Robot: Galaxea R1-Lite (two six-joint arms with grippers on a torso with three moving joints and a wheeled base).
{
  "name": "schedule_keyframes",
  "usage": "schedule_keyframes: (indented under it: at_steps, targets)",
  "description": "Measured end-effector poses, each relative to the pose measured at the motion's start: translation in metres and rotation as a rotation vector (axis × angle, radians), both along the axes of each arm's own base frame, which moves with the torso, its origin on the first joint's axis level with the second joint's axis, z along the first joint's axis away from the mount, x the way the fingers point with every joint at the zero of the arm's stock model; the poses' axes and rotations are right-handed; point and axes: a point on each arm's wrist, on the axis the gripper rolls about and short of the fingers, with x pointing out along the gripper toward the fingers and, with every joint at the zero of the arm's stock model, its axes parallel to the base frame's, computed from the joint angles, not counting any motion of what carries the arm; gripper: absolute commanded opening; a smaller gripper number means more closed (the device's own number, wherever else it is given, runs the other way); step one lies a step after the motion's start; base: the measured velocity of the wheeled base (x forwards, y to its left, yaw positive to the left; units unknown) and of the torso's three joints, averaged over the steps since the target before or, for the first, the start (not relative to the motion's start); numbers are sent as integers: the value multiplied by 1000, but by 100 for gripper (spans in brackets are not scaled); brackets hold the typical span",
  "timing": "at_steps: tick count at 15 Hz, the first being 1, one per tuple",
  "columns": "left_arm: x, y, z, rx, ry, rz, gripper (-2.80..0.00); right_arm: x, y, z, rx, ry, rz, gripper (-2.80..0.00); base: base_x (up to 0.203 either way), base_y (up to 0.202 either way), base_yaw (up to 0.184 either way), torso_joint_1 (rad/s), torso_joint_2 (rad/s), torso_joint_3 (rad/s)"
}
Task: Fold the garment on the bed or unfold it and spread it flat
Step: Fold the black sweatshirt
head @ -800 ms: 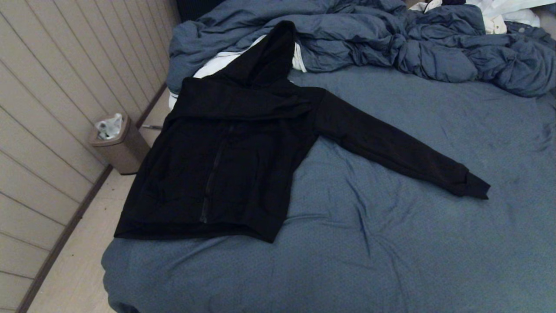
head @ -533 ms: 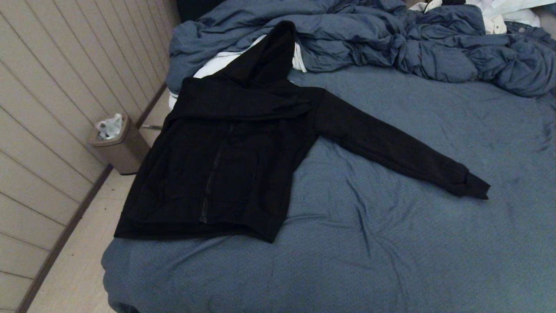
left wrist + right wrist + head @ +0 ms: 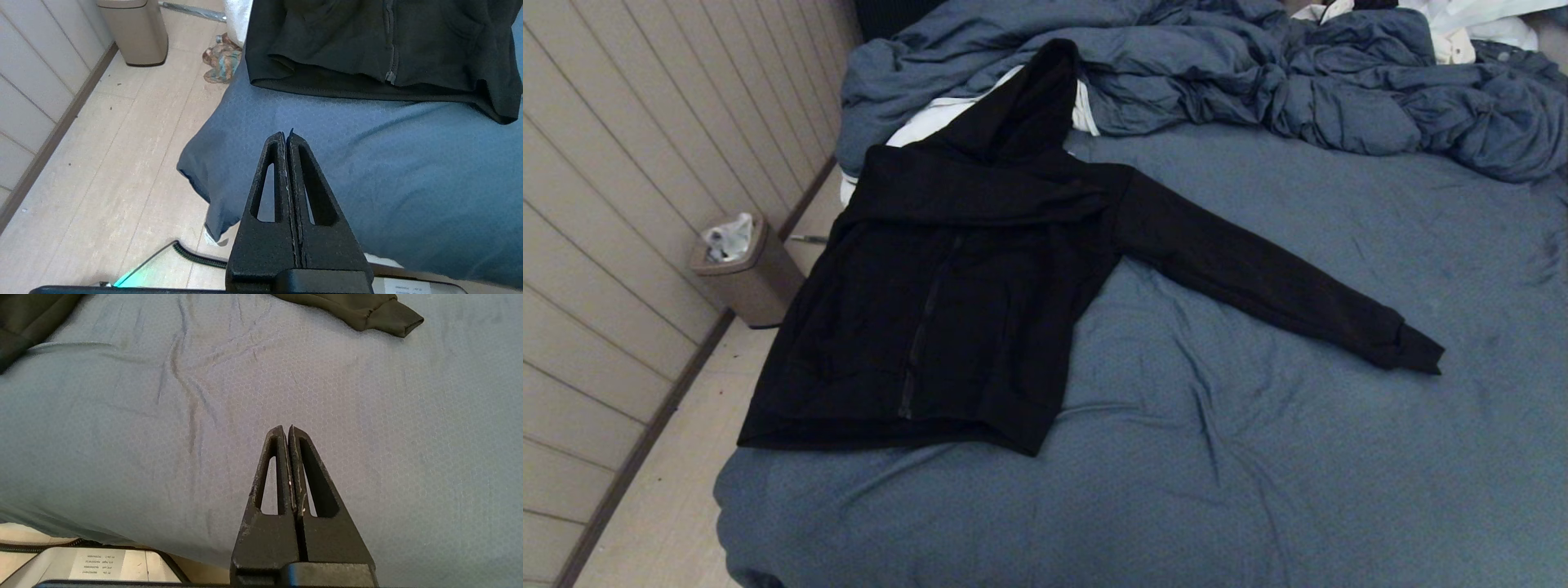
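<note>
1. Garment (image 3: 947,294) lies zipper-up at the 9 o'clock side of the bed (image 3: 1258,457), hood toward 12 o'clock; one sleeve (image 3: 1258,278) extends toward 3 o'clock, the other is folded across the chest, so folding has started.
2. Left gripper (image 3: 286,136): fingers closed, empty, parked near the hem.
3. Right gripper (image 3: 286,430): fingers closed, empty, above bare sheet.

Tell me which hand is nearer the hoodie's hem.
Left. The left hand hangs shut over the bed just short of the hem; the right hand sits off toward the outstretched sleeve's cuff.
</note>
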Motion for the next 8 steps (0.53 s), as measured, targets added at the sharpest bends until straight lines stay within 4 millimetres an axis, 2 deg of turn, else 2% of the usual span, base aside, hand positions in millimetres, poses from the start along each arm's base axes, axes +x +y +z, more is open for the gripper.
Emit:
schedule_keyframes:
  at_steps: [6,7,8]
  targets:
    - [-1,0,3,12,-2,2,-280,-1,0,0,-14,11,9,-280,0,0,0,0,0,0]
    - [-4,0,11,13,-22,2,-280,-3,0,5,-14,8,16,-280,0,0,0,0,0,0]
    - [-7,0,20,14,-37,2,-280,-7,0,18,-14,-25,24,-280,0,0,0,0,0,0]
